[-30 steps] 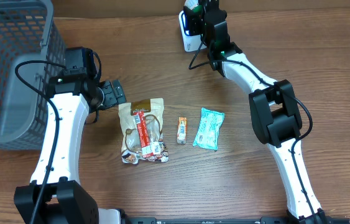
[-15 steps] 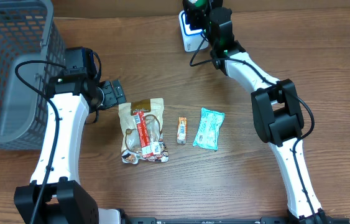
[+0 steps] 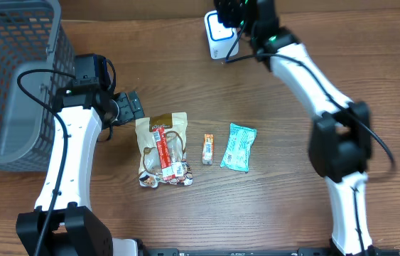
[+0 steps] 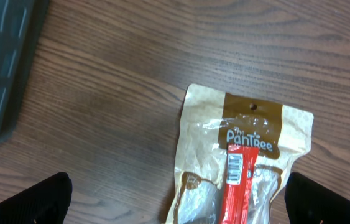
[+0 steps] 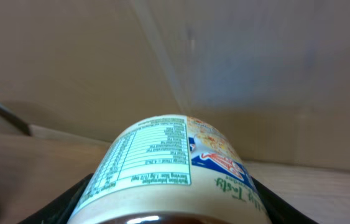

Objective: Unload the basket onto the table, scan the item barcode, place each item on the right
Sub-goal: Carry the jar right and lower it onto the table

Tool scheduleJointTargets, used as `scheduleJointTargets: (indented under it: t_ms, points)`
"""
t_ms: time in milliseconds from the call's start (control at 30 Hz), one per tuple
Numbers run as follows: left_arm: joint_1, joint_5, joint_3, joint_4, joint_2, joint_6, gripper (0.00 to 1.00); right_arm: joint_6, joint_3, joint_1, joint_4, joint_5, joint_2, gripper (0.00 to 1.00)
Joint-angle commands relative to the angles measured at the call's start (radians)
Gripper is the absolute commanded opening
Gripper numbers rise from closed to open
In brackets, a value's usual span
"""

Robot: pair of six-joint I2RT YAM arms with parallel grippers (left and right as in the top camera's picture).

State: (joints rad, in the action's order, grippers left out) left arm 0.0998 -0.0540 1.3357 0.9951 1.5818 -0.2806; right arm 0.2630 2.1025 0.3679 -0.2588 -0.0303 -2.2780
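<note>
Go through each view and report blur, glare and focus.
Overhead: even light, table sharp, but the right arm is smeared. Left wrist: snack bag crisp, with glare on its plastic; the jaws are dark unfocused blobs. Right wrist: labelled container too close and soft; background hazy.

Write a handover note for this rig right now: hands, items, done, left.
Left hand: open, empty, near the tan plastic snack pouch.
Right hand: shut on a round container with a white-and-green nutrition label, being lifted away from the white box-shaped scanner.
On the table: pouch, red bar on it, small orange bar, teal packet; grey mesh basket far left.
Done: one item picked and presented; no read visible.
Left: confirm the scan, then the other four.
</note>
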Motion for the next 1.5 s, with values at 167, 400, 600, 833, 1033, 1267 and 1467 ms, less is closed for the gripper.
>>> scheduleJointTargets:
  t_ms: [167, 400, 600, 833, 1033, 1267, 1467]
  points:
    - [-0.002, -0.005, 0.014, -0.005, -0.003, 0.008, 1.0, 0.007, 0.029, -0.094, -0.583, -0.002, 0.352, 0.07]
    - [-0.002, -0.005, 0.014, -0.005, -0.003, 0.008, 1.0, 0.007, -0.027, -0.249, -1.095, -0.002, 0.344, 0.09]
    - [-0.002, -0.005, 0.014, -0.005, -0.003, 0.008, 1.0, 0.027, -0.266, -0.354, -1.126, -0.002, 0.343, 0.09]
    - [-0.002, -0.005, 0.014, -0.005, -0.003, 0.008, 1.0, 0.05, -0.514, -0.454, -0.969, 0.002, 0.343, 0.1]
    - [-0.002, -0.005, 0.014, -0.005, -0.003, 0.008, 1.0, 0.053, -0.637, -0.497, -0.874, 0.044, 0.342, 0.19]
    - [-0.002, -0.005, 0.014, -0.005, -0.003, 0.008, 1.0, 0.056, -0.728, -0.506, -0.771, 0.066, 0.342, 0.54]
    - [-0.002, -0.005, 0.014, -0.005, -0.003, 0.008, 1.0, 0.056, -0.729, -0.506, -0.768, 0.066, 0.342, 1.0]
